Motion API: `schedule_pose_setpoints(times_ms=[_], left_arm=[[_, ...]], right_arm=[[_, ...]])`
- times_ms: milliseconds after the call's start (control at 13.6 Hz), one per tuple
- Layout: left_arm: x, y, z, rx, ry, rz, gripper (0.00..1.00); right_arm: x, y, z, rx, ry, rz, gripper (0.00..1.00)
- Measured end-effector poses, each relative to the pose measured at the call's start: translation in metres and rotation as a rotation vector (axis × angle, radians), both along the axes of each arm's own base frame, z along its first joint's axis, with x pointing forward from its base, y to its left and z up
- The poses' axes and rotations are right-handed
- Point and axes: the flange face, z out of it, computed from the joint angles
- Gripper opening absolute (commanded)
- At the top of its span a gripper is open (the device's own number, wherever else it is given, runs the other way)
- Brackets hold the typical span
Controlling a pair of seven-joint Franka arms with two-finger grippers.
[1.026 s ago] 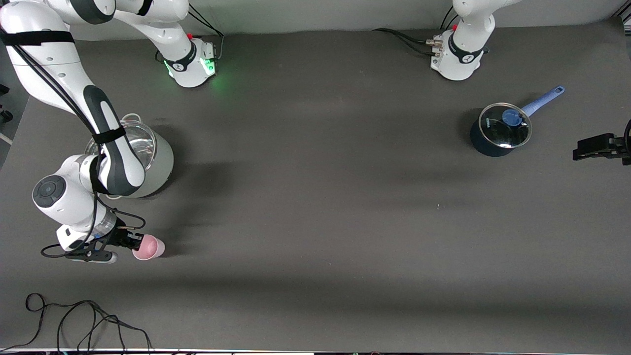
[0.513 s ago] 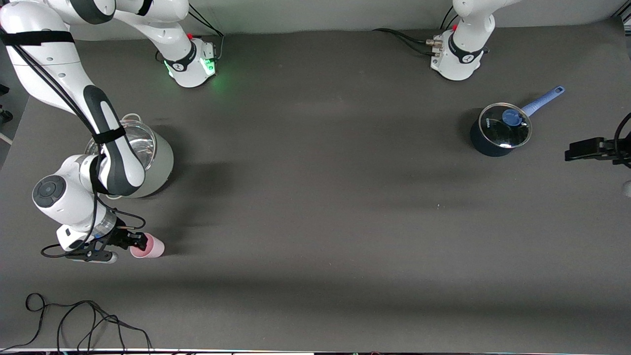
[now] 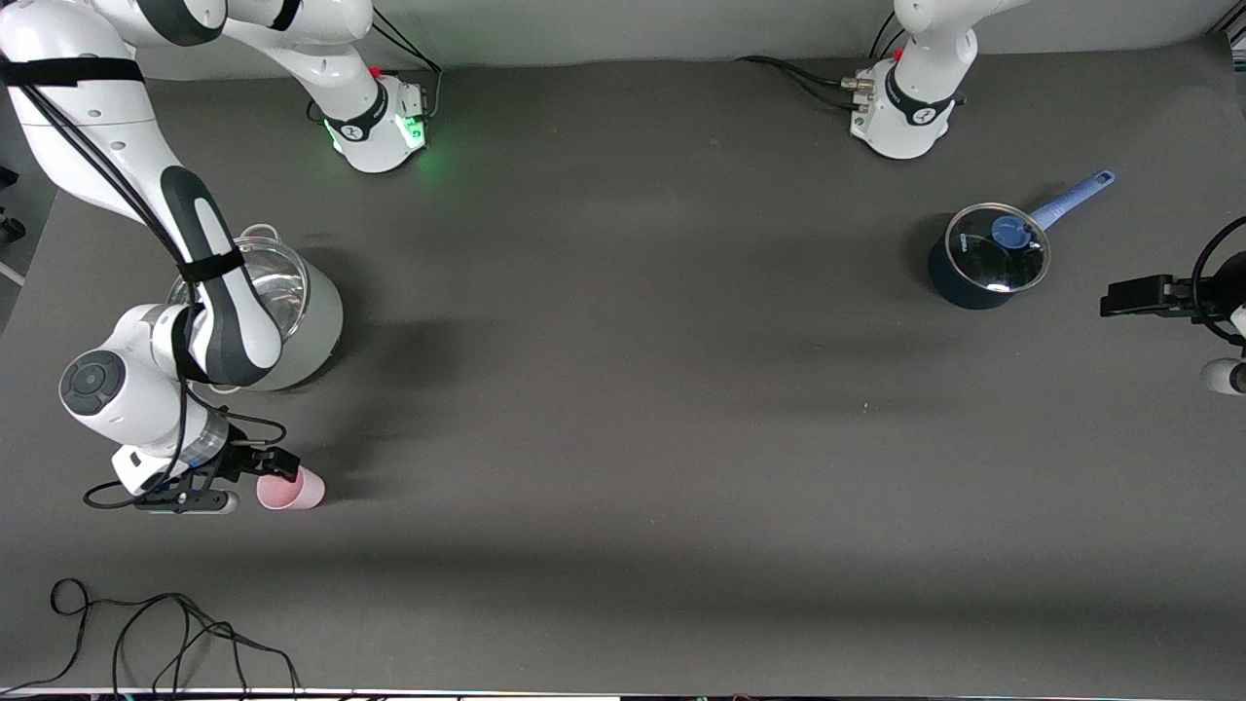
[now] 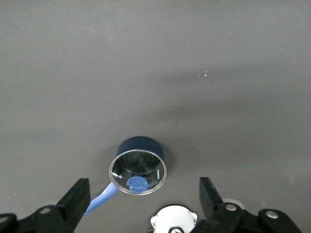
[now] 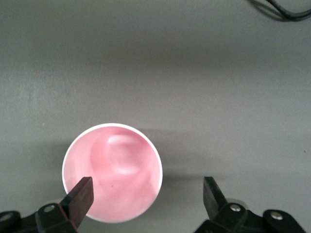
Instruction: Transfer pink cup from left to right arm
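The pink cup (image 3: 292, 490) stands mouth up on the table at the right arm's end, nearer to the front camera than the steel pot. The right wrist view looks down into the cup (image 5: 112, 170). My right gripper (image 3: 274, 464) is open and holds nothing. In the right wrist view this gripper (image 5: 147, 187) is just above the cup, one finger (image 5: 80, 194) over the rim and the other finger clear of it. My left gripper (image 3: 1129, 295) is open and empty over the table at the left arm's end. The left wrist view shows it (image 4: 144, 187) spread wide.
A steel pot (image 3: 302, 312) stands beside the right arm's forearm. A dark blue lidded saucepan (image 3: 988, 261) with a blue handle sits near the left gripper and shows in the left wrist view (image 4: 139, 162). A black cable (image 3: 146, 633) lies near the table's front edge.
The right gripper has opened and let go of the cup, which stands on the table. The left gripper moved slightly toward the right arm's end.
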Motion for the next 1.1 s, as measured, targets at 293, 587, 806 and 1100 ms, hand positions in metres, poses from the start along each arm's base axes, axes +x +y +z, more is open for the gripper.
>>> schedule_pose_setpoints(times_ms=[293,587,806,1100], left_arm=[[-0.001,-0.002,0.002,0.001,-0.003,-0.003,1.00],[-0.005,-0.014,0.006,0.041,-0.004,-0.006,1.00],[-0.006,-0.023,0.007,0.075,-0.003,0.006,1.00],[-0.011,-0.028,0.013,0.089,-0.017,0.008,1.00]], right_arm=[[0.001,-0.004,0.018,-0.009,-0.011,0.019,1.00],[0.001,-0.009,0.088,-0.036,0.077,0.028,1.00],[-0.013,-0.003,0.189,-0.030,0.199,0.017,1.00],[-0.047,0.025,0.307,0.031,0.247,0.032,1.00]])
